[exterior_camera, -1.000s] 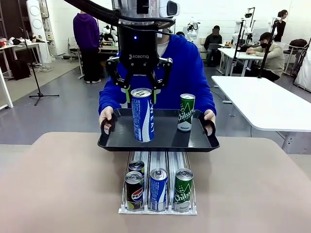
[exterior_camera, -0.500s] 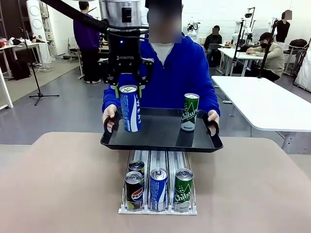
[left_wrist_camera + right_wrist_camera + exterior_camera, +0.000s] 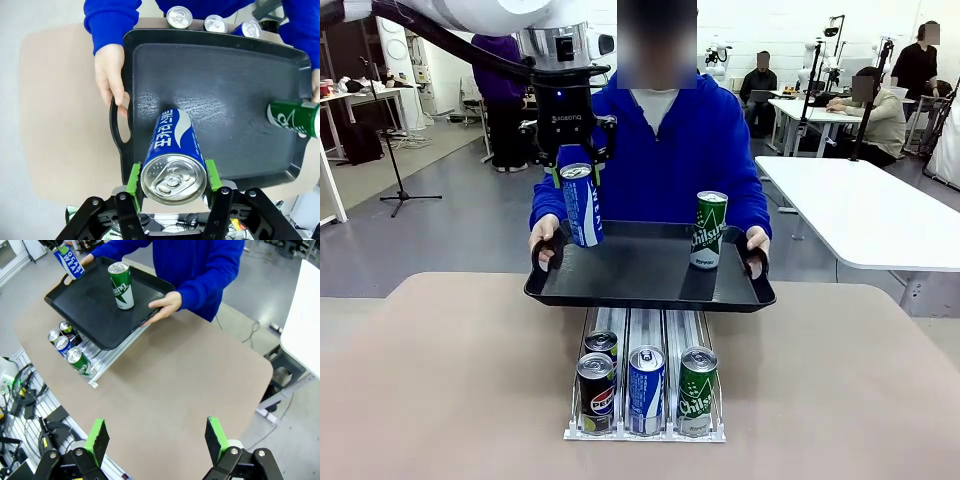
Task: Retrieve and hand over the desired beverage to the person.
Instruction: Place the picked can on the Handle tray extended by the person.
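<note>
Blue can [image 3: 172, 150] pinched in my left gripper [image 3: 172, 176], over the tray [image 3: 240, 90].
Green pads clamp its top on both sides; body hangs below the jaws, tilted, bottom at the tray's corner by the person's hand [image 3: 111, 75]. Right gripper [image 3: 156, 441] spread wide, nothing between.

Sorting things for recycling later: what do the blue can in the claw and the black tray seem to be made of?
The tall blue-and-white drink can looks like thin metal, probably aluminium: its bare silver top with a pull tab shines, and the printed wall is glossy. The black rectangular serving tray looks like moulded plastic with a faintly textured, semi-matte face; the dull sheen and cut-out handles suggest it.
</note>
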Robot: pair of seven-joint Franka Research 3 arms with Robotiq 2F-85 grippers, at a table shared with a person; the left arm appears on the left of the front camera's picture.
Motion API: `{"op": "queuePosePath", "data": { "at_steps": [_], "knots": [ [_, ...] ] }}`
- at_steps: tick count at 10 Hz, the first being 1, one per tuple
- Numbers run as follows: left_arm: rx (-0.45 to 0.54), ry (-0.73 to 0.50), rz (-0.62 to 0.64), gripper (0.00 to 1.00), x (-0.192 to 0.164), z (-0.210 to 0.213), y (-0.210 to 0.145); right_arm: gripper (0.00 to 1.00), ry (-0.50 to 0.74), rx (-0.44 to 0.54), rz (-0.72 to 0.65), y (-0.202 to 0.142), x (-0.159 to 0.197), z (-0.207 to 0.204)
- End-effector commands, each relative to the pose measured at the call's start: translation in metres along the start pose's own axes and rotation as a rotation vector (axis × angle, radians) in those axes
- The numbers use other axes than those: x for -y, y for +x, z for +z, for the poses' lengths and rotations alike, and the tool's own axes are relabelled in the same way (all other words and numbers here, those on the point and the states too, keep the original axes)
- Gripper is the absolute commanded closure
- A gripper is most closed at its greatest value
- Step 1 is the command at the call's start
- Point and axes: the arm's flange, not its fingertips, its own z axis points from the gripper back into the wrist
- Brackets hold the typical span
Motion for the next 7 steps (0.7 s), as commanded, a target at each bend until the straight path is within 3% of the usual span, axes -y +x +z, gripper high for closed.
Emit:
{"op": "queuePosePath", "data": {
  "at_steps": [1, 7],
  "knots": [
    [-0.022, 0.053, -0.004, 0.42, 0.014, 0.0, 0.013, 0.0, -0.002, -0.001, -0.001, 0.001, 0.001, -0.002],
    [-0.103, 0.131, -0.056, 0.42, 0.034, -0.019, 0.021, 0.0, -0.002, -0.001, -0.001, 0.001, 0.001, -0.002]
  ]
}}
